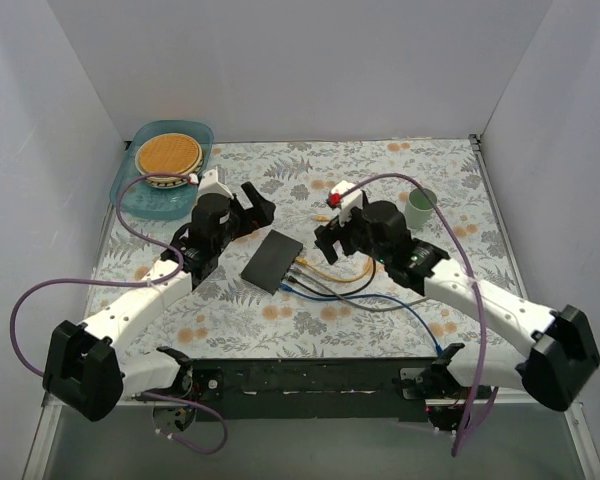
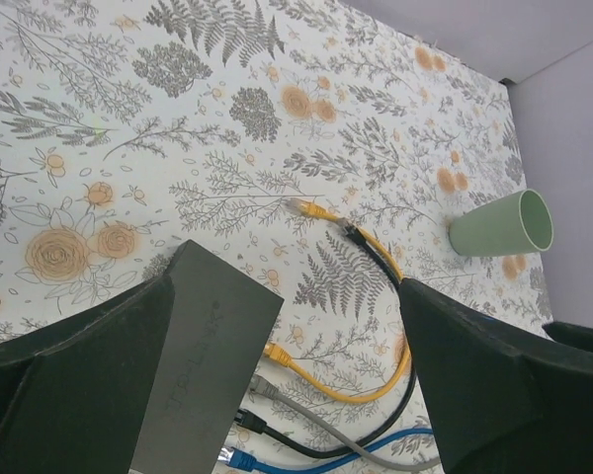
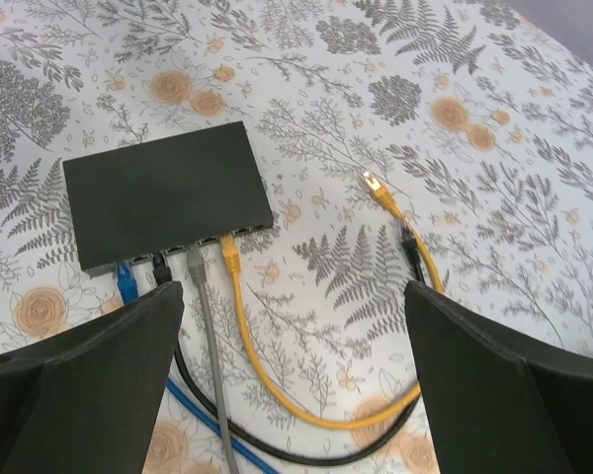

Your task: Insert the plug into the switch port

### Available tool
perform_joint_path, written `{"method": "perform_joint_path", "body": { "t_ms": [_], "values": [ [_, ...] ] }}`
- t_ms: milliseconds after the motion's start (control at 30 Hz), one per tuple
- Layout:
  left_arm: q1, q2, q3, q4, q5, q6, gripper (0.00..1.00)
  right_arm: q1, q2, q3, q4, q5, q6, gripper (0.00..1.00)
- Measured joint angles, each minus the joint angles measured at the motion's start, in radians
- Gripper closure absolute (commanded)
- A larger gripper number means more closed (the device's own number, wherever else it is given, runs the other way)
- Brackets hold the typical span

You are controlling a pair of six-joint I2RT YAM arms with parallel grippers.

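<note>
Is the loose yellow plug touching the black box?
Apart. The right wrist view shows flowered tablecloth between the loose yellow plug and the switch.

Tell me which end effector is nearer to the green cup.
Right. In the top view the right end effector sits just left of the green cup; the left end effector sits farther left.

bright, even, diffuse light over my worktop [image 1: 380, 170]; pale walls [image 1: 280, 60] bounce it back, no hard glare. shadows soft and short, pooled under my arms [image 1: 140, 300] in overhead view. switch [image 2: 203, 346] top shows dull grey sheen in my left wrist view, flat black in right. wrist views sharp on floral print; my own fingers [image 2: 69, 375] close to lens, dark, underexposed, edges soft. overhead view slightly soft, mild wide-angle bend near edges.
</note>
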Motion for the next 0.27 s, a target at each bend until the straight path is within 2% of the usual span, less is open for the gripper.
{"method": "perform_joint_path", "body": {
  "t_ms": [267],
  "values": [
    [0.000, -0.125, -0.061, 0.033, -0.033, 0.056, 0.02, -0.002, -0.348, -0.254, 0.096, 0.151, 0.034, 0.02]
  ]
}}
